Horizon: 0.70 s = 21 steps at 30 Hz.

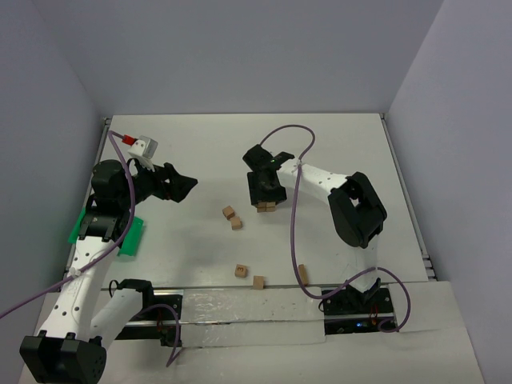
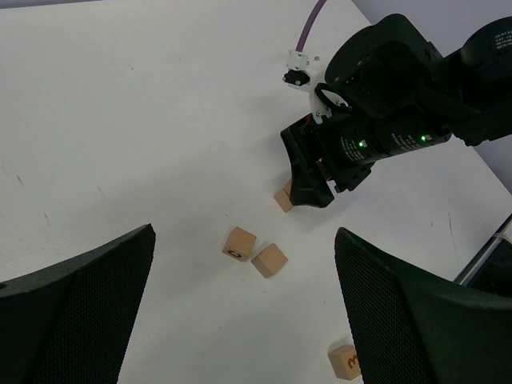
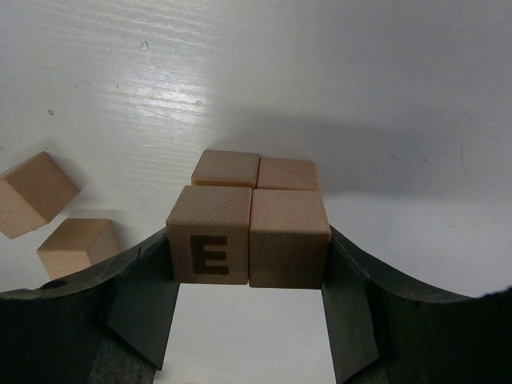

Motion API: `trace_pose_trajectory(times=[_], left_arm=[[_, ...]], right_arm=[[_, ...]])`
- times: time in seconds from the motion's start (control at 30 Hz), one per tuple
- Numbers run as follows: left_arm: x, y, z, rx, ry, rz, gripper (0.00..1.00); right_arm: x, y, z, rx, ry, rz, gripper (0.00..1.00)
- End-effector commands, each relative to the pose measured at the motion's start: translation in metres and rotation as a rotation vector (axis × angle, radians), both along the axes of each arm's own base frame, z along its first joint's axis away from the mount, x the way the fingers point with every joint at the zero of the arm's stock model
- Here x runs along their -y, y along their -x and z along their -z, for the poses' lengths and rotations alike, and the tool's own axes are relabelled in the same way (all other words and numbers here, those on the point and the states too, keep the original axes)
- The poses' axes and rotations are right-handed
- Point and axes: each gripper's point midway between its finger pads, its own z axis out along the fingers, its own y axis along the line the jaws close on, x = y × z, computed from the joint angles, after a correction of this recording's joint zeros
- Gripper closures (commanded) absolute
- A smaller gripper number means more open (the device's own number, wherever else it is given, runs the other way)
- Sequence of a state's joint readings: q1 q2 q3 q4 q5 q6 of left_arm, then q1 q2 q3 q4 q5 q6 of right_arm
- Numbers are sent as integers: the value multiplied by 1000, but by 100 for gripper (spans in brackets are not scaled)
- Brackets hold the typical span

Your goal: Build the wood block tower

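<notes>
- While the right hand [image 1: 268, 195] stands over the tower [image 1: 266, 207] near the middle of the tabletop [image 1: 344, 144], its fingers [image 3: 140, 308] press the outer sides of two wood blocks [image 3: 288, 238] set side by side; the left one bears the letter E.
- Two further cubes [image 3: 226, 168] lie beneath the gripped pair, forming a two-by-two cluster.
- Left hand [image 1: 186, 189]: jaws fully apart, holding nothing, above the left part of the tabletop.
- Two loose cubes [image 1: 229, 213] lie just left of the tower; two more lie nearer the arm bases.
- Green tray [image 1: 132, 240]: at the left edge.
</notes>
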<state>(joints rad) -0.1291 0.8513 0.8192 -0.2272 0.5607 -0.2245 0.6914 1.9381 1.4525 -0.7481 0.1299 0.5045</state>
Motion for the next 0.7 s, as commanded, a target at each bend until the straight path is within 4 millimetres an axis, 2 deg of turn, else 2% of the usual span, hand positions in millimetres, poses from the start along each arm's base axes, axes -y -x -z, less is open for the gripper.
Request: trace_pose_trajectory(times=[0.0,0.1,0.2,0.67], left_arm=[[2,-2,-18,64,11,22,1],[2,-2,-18,65,10,21,1],[2,-2,-18,64,13,20,1],[2,-2,-17,63,11,20,1]], right_arm=[[-7,-7,-1,27,-12,5,62],[-7,-6,-1,22,-15,5,61],[-7,-6,-1,20,-18,4,54],[-6,-5,1,13,-10,4,52]])
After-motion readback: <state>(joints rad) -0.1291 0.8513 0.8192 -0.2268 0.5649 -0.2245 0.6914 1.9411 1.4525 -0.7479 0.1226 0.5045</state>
